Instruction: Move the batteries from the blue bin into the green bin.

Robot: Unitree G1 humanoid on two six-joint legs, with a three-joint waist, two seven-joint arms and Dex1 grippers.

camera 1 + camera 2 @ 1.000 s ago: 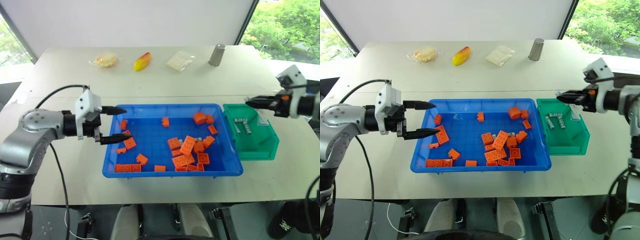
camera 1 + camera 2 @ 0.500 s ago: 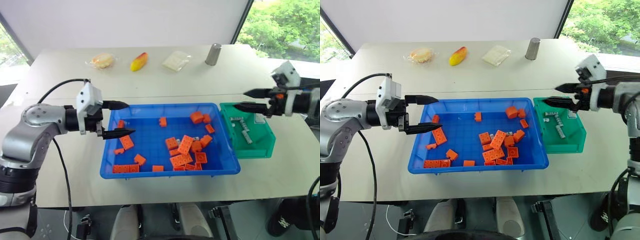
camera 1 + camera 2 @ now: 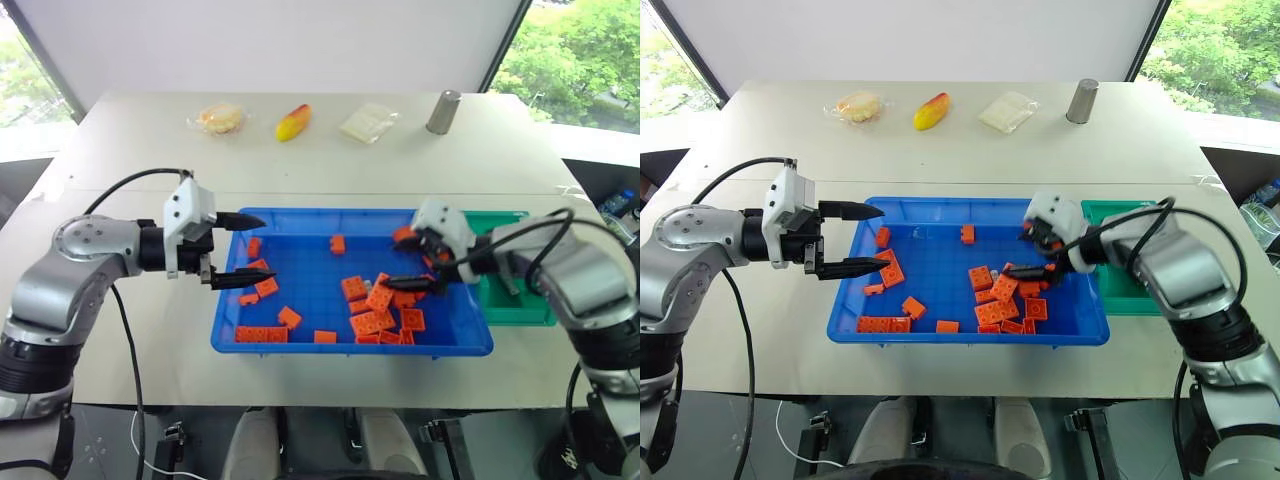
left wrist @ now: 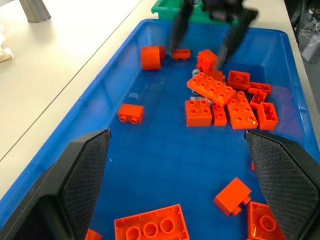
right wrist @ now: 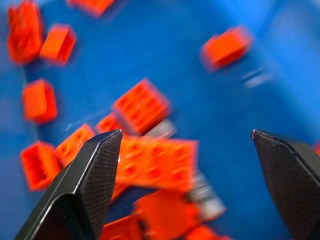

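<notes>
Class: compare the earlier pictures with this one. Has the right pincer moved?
Yes. The right pincer, earlier over the green bin, now hangs open over the orange bricks inside the blue bin.

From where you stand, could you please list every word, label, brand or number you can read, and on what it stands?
None can be read: no print shows on the blue bin, the green bin, the orange bricks or the grey metal cup.
The wrapped packets at the far edge show no legible label.

Right hand [image 3: 1035,250] now over blue bin [image 3: 940,330]
</notes>
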